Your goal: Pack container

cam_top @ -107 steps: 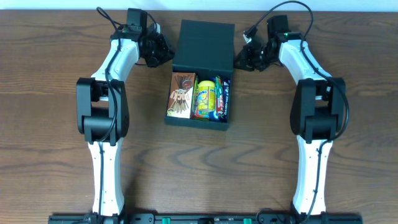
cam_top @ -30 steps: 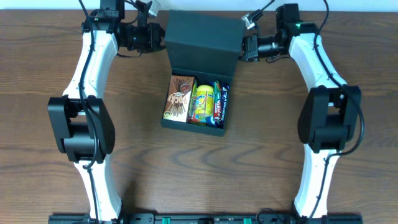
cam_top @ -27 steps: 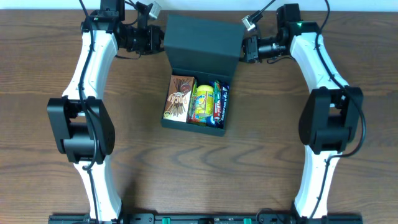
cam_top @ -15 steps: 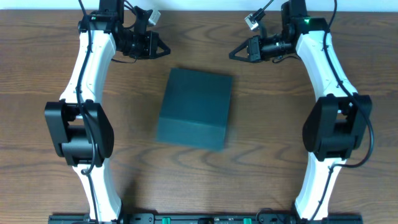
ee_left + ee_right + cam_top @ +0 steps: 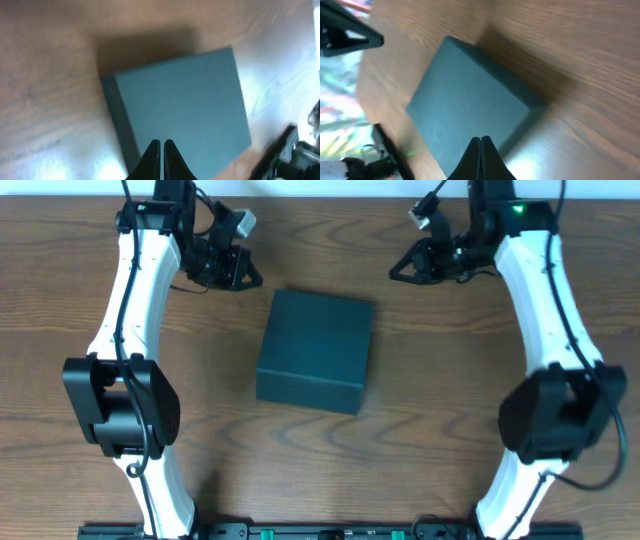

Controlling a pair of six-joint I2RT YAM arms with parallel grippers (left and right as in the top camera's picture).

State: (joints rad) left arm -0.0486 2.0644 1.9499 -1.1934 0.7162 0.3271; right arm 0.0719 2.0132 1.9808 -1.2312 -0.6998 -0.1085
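Observation:
The container is a dark teal box lying in the middle of the table with its flap lid down, so its contents are hidden. My left gripper hangs shut and empty beyond the box's far left corner, apart from it. My right gripper is shut and empty beyond the far right corner. In the left wrist view the closed fingertips hover over the container. The right wrist view shows its shut gripper above the container.
Brown wooden table all round the box. The right arm's gripper shows at the lower right of the left wrist view, and the left arm's gripper at the top left of the right wrist view.
The lid, propped up a second ago with the snacks showing, has dropped shut. Both grippers have let go of it and drawn outward, away from the box's far corners.

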